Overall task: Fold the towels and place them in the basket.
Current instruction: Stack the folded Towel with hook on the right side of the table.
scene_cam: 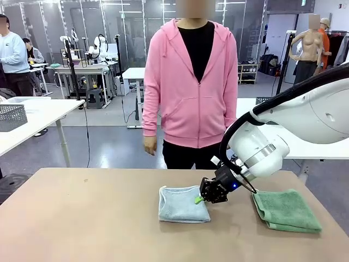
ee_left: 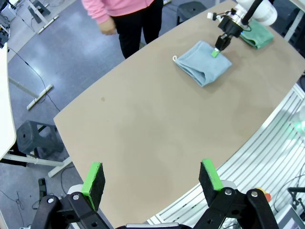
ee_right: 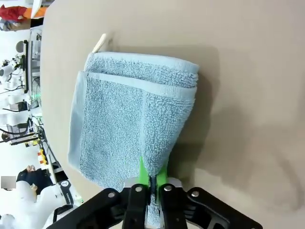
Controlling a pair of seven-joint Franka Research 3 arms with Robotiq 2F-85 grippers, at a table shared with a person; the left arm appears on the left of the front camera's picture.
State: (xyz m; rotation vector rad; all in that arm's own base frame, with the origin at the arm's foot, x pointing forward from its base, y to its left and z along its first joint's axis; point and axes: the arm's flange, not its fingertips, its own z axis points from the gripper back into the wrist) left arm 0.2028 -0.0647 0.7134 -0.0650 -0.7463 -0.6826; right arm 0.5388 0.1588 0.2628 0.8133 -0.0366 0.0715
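1. A plain tan counter (scene_cam: 87, 218) stands in an open workshop.
2. The folded pale grey-blue terry towel (scene_cam: 183, 204) lies mid-counter; the folded mint green terry towel (scene_cam: 286, 209) lies well right.
3. The right tool (scene_cam: 199, 200) pinches the blue towel's edge; the left tool (ee_left: 151, 177) gapes wide, holding nothing.

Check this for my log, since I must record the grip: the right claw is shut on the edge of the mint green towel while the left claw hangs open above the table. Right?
Not quite. The right claw is shut on the edge of the pale grey-blue towel, as the right wrist view shows; the mint green towel lies untouched beside it. The left claw does hang open above the table.
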